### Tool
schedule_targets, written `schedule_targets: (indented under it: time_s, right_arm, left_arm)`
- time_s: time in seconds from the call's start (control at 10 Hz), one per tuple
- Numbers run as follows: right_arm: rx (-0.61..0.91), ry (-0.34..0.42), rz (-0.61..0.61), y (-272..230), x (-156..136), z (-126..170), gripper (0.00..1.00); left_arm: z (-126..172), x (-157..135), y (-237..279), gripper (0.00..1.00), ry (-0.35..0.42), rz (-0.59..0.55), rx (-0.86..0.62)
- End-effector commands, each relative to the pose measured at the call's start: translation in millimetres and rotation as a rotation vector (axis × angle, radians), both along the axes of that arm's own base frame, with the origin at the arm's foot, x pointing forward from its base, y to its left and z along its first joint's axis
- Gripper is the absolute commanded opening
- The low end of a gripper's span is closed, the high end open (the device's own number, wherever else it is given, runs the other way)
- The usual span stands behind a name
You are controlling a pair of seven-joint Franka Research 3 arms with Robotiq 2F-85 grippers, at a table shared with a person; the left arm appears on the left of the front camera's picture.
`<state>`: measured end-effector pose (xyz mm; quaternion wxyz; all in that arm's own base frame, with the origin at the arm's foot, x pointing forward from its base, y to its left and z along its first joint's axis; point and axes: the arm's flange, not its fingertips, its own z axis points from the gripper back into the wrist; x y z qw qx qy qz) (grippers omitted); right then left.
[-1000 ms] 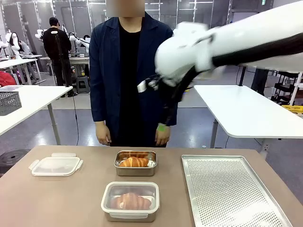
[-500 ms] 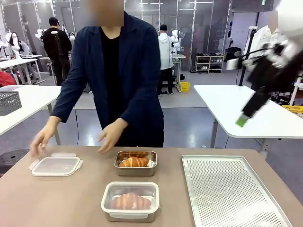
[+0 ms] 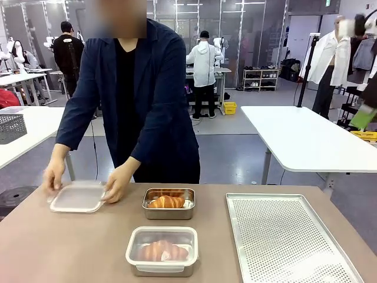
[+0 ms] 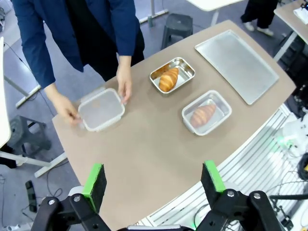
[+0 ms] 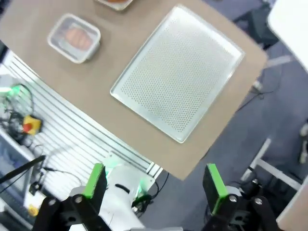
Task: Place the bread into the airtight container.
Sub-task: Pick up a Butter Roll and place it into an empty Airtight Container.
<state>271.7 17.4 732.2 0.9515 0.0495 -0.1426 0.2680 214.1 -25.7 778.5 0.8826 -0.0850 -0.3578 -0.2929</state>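
Left wrist view: your left claw (image 4: 153,179) wide, empty; golden ridged bread (image 4: 202,114) in clear airtight container (image 4: 207,112) beyond right finger.

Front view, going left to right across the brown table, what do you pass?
The person's hands holding the plastic lid → the two containers with bread in the middle, open metal one behind, lidded one in front → the perforated metal tray.

Beyond my brown counter (image 3: 88,247) lies grey floor (image 3: 235,159); a white table (image 3: 300,138) stands ahead right, glass partitions (image 3: 247,29) behind it.
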Motion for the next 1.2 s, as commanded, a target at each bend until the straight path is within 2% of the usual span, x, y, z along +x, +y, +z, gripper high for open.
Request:
schedule_targets:
  time_s: [0.0, 0.2, 0.3, 0.4, 1.1]
  right_arm:
    - [0.005, -0.084, -0.073, -3, -16, 30, 1.00]
    - [0.013, -0.134, -0.114, -2, -28, 47, 1.00]
    - [0.028, -0.134, -0.116, 1, -26, 45, 1.00]
    - [0.021, -0.121, -0.065, -6, -32, 52, 1.00]
    - [0.021, -0.121, -0.065, -6, -32, 52, 1.00]
  left_arm:
    - [0, 0, 1, 1.00, 0.000, -0.015, 0.006]
    - [0, 0, 1, 1.00, 0.000, -0.015, 0.006]
    - [0, 0, 1, 1.00, 0.000, -0.015, 0.006]
    - [0, 0, 1, 1.00, 0.000, -0.015, 0.006]
    - [0, 0, 1, 1.00, 0.000, -0.015, 0.006]
